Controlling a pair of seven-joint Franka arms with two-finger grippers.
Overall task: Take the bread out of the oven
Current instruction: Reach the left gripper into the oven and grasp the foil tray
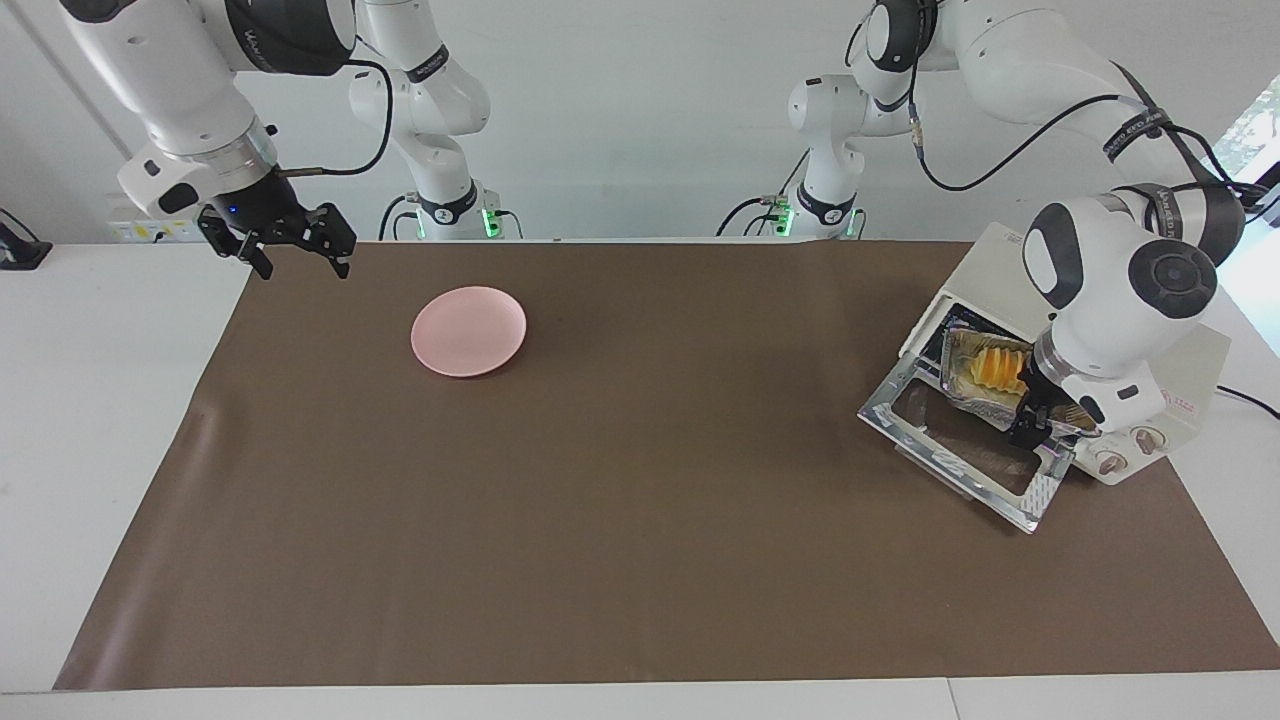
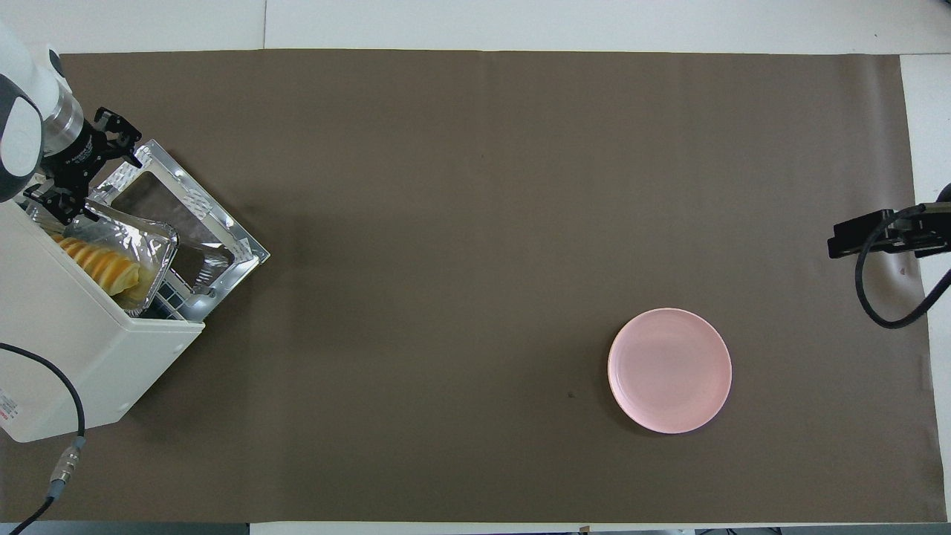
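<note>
The cream-white oven stands at the left arm's end of the table with its glass door dropped open. A crinkled foil tray sticks partway out over the door, tilted, with the yellow-orange ridged bread in it. My left gripper is at the tray's rim, on the side toward the oven's knobs, and is open. In the overhead view the oven, tray, bread and left gripper also show. My right gripper waits open and empty, raised over the mat's end edge.
A pink plate lies empty on the brown mat toward the right arm's end; it also shows in the overhead view. Two round knobs sit beside the oven's opening. A cable runs from the oven.
</note>
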